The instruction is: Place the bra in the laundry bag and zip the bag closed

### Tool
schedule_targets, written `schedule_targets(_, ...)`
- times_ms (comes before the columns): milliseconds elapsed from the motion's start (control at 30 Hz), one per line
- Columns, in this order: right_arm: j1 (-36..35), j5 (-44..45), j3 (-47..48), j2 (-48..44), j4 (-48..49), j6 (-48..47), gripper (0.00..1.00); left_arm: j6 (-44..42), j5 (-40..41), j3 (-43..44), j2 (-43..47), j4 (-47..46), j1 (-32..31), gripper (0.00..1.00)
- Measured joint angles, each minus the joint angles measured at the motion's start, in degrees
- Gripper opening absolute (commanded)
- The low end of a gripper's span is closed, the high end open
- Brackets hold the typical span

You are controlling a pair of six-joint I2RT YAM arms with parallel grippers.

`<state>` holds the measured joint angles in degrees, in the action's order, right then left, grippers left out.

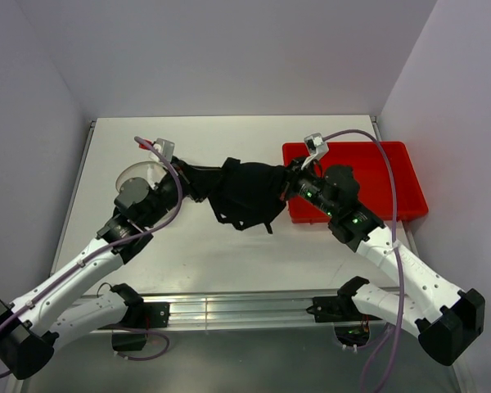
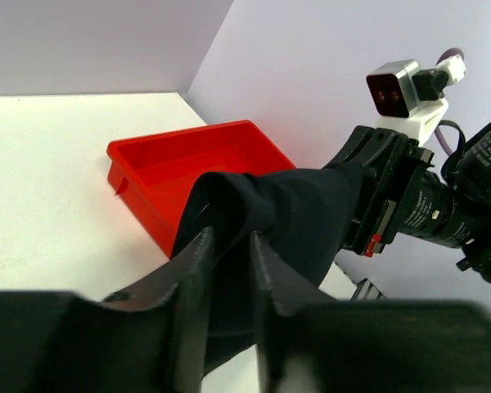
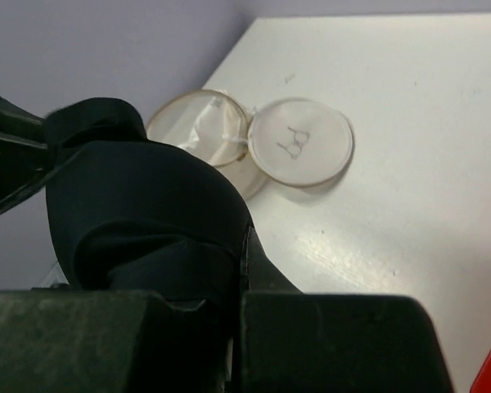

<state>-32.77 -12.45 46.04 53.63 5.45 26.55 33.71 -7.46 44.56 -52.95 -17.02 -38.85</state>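
Presently the black fabric bra (image 1: 245, 196) hangs stretched in the air between the two arms, above the white table (image 1: 229, 139), not yet in the small white translucent mesh laundry bag (image 3: 198, 127). In the top view that bag sits at about nine o'clock from the bra, partly under the left wrist. Its mouth is open and its round flat zip lid (image 3: 301, 143) lies touching beside it. The red rectangular plastic bin (image 1: 376, 164) lies at three o'clock.

The right gripper (image 1: 293, 185) is clamped tight on one end of the bra. The left gripper (image 2: 231, 246) has its fingers a narrow gap apart with a fold of cloth between them; whether they truly pinch it I cannot tell. If that hold is loose, the bra may slip free and swing toward the right arm, landing by the bin rather than the bag. Dragging taut cloth across could also tip the light bag or flip its lid over the mouth.
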Motion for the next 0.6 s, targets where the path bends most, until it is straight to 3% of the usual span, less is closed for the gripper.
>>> schedule_targets(67, 0.0, 0.5, 0.3, 0.1, -2.6, 0.5, 0.00, 0.6, 0.2, -0.5, 0.7, 0.9, 0.0, 0.49)
schedule_targets(267, 0.0, 2.0, 0.9, -0.3, -8.9, 1.4, 0.00, 2.1, 1.3, -5.4, 6.1, 3.3, 0.0, 0.73)
schedule_targets(433, 0.0, 1.7, 1.1, -0.5, -11.2, 2.6, 0.00, 2.7, -0.6, -7.4, 7.0, 1.5, 0.0, 0.83)
schedule_targets(600, 0.0, 0.1, 1.7, -0.6, -11.4, 3.2, 0.00, 2.2, -4.1, -7.3, 3.4, -2.4, 0.0, 0.87)
